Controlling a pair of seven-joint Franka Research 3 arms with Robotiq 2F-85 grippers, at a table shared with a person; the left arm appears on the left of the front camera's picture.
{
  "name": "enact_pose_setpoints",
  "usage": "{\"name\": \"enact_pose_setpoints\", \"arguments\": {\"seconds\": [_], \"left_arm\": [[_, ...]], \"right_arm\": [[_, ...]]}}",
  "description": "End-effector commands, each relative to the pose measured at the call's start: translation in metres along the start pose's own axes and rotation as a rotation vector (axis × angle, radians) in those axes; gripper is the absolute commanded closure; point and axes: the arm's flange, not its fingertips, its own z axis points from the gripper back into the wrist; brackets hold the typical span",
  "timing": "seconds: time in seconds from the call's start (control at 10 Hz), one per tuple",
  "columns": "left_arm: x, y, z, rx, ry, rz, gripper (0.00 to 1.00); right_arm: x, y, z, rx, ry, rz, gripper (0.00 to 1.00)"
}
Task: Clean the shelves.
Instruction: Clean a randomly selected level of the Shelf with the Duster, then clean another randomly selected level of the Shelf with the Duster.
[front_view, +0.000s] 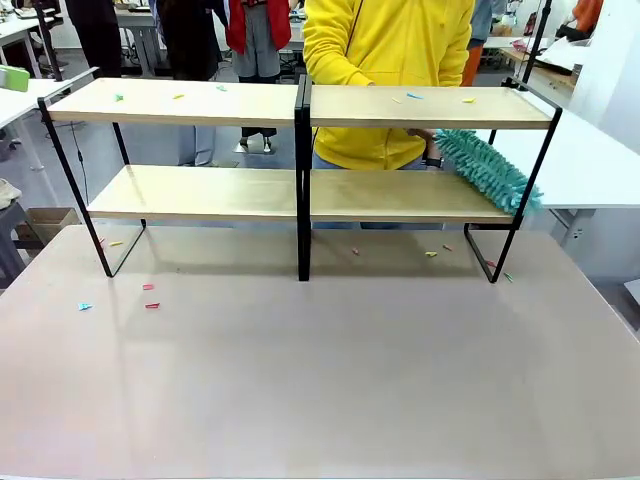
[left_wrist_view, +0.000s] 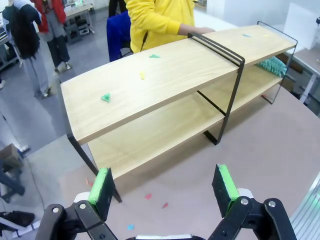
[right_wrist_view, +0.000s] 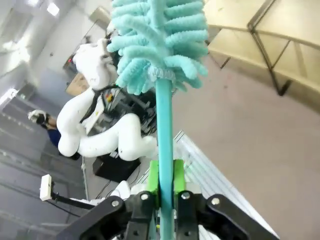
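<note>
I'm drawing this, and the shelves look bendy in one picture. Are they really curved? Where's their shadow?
Left wrist view: the shelves look bowed, just lens bending; front view: boards run straight, soft shadow on the table beneath; right wrist view: the teal duster looms huge, being close.

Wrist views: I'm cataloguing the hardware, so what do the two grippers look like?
The left gripper has black linkage fingers with round pivot bolts and bright green pads on the inner faces. The right gripper is built the same way: black links, green pads. Farther off in the right wrist view stands a white arm of smooth, rounded segments.
</note>
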Motion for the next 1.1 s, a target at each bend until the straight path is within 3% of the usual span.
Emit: {"name": "enact_pose_setpoints", "arguments": {"seconds": [0.0, 0.1, 1.0], "left_arm": [[0.000, 0.000, 0.000, 0.004, 0.002, 0.002, 0.00], [0.000, 0.000, 0.000, 0.004, 0.002, 0.002, 0.00], [0.000, 0.000, 0.000, 0.004, 0.002, 0.002, 0.00]], "right_arm": [[-0.005, -0.016, -0.012, -0.129, 0.020, -0.022, 0.87], [0.000, 0.000, 0.000, 0.000, 0.000, 0.000, 0.87], [0.000, 0.000, 0.000, 0.000, 0.000, 0.000, 0.87]]}}
